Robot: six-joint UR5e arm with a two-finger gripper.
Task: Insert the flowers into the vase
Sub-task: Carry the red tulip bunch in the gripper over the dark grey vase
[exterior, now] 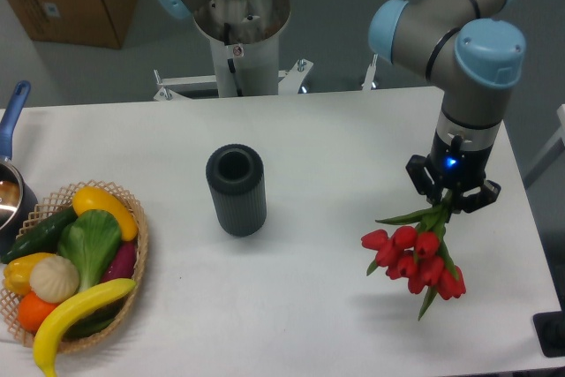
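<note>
Gripper (451, 197) jaws clamped on flowers (415, 258) stems, right side of table (353, 130); vase (236, 189) upright, well apart left; vegetable basket (132, 253) far left; nothing between.

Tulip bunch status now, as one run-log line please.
claw: shut on tulip bunch, stems gripped, buds hanging down | ribbed dark vase: upright, empty, left of bunch | insertion: not yet done
</note>
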